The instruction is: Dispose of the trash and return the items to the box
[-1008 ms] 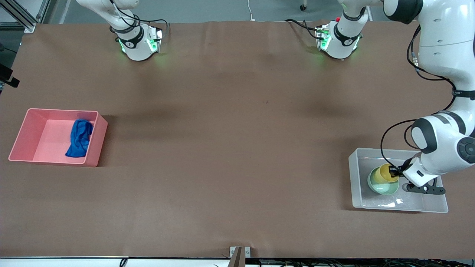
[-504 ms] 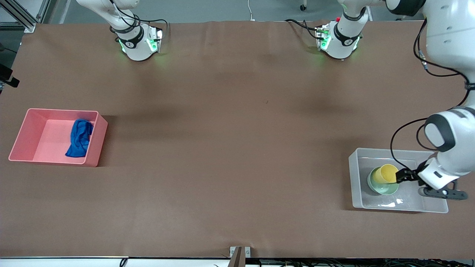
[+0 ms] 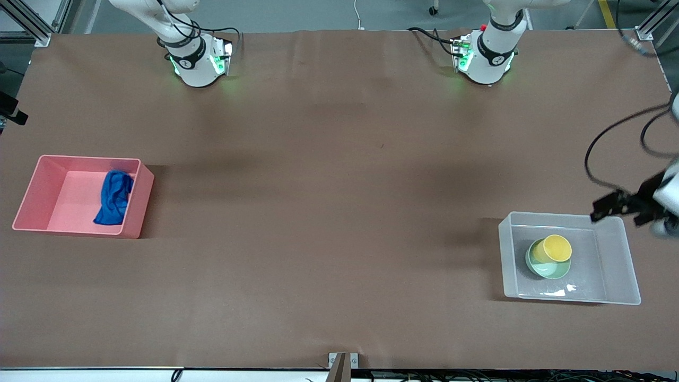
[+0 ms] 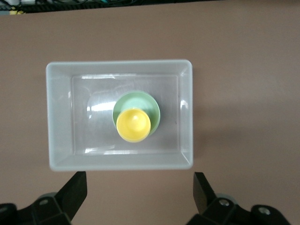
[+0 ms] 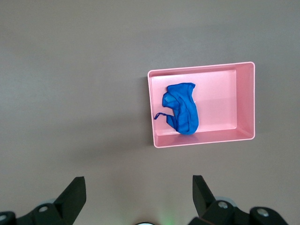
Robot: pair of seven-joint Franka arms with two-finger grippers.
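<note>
The cup (image 3: pixel 551 248) sits in the bowl (image 3: pixel 547 261) inside the clear box (image 3: pixel 615 265) at the left arm's end of the tabletop (image 3: pixel 339 185). The rag (image 3: pixel 113 197) lies in the pink bin (image 3: pixel 32 196). Left tool (image 3: pixel 626 206) hangs released over the box's edge. Right tool (image 5: pixel 136 197) hangs released high above the tabletop, empty.

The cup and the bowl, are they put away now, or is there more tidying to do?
Looks done. The yellow cup sits in the green bowl inside the clear box; the blue rag lies in the pink bin. Both grippers, left and right, are open and empty. Nothing left.
</note>
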